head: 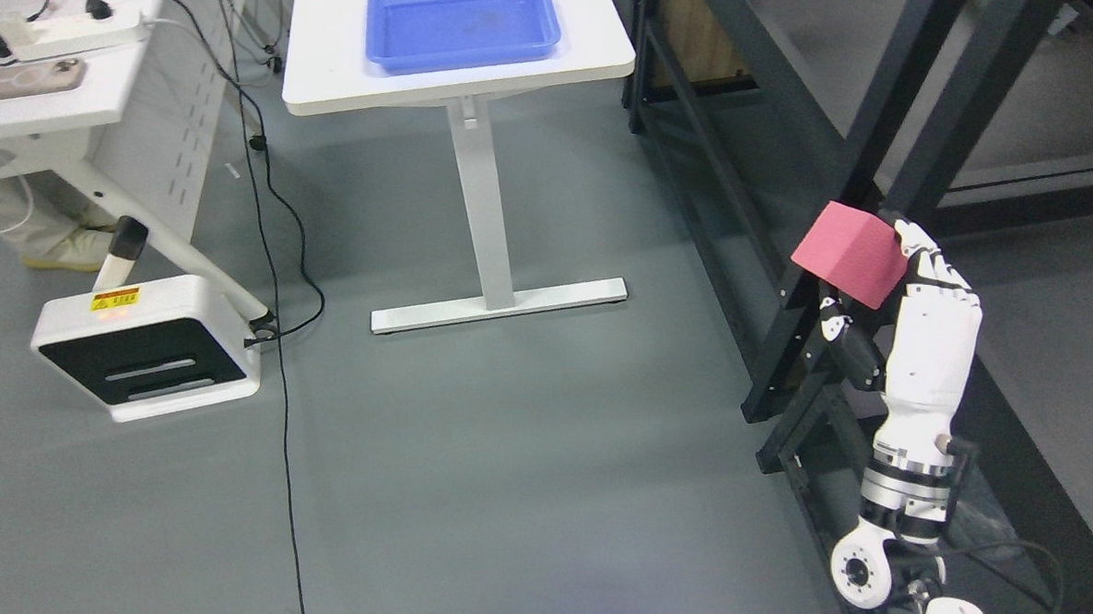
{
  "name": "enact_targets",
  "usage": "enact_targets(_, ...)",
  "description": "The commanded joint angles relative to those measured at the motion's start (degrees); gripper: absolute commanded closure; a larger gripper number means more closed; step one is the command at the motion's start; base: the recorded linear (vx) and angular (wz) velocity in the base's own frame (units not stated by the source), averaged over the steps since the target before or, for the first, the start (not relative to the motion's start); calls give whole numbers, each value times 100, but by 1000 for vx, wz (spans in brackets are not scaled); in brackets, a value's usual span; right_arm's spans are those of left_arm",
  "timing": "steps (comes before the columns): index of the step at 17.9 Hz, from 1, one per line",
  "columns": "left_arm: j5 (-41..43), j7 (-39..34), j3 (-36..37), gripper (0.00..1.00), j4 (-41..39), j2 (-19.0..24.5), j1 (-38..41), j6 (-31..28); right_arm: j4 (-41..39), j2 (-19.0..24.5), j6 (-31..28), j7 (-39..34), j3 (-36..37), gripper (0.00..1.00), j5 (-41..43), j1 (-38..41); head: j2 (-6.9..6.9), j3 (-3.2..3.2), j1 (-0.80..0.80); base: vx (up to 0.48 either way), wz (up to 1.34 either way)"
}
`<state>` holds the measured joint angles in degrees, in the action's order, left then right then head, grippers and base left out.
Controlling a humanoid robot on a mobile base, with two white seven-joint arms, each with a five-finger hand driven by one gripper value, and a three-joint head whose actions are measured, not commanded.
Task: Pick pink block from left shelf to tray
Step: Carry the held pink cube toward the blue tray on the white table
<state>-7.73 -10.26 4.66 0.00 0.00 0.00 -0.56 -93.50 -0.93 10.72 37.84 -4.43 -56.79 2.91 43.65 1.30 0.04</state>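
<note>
The right hand (924, 314) has a white shell with black joints at the fingers (936, 269) and a black thumb. Below the hand sits a silver wrist ring, then a white round joint with a dark centre. Thin black cables run beside it.

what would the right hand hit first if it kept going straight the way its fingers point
Probably the black shelf frame: the right hand, holding the pink block, points up the picture toward its uprights. Depth is unclear from this view.
</note>
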Motion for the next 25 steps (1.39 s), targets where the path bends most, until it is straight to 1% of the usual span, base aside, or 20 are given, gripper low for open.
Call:
enact_targets(1,0,-3,0,0,-100,100,-167,3,-20,-7,18,-14,-23,97,1,-1,0,0,0,-94,409)
enact_targets(6,0,-3,0,0,-100,100,-167,3,-11,-7,27,-22,-23,97,1,8,0,0,0,-56,333)
enact_targets(14,0,-3,0,0,-100,100,-167,3,-2,-7,36,-22,-49,97,1,8,0,0,0,44,137)
enact_targets(20,0,-3,0,0,-100,100,-167,3,7,-7,44,-49,-94,97,-8,25,0,0,0,92,316)
enact_targets(25,0,-3,0,0,-100,100,-167,3,7,-7,44,-58,-111,97,-25,25,1,0,0,198,301)
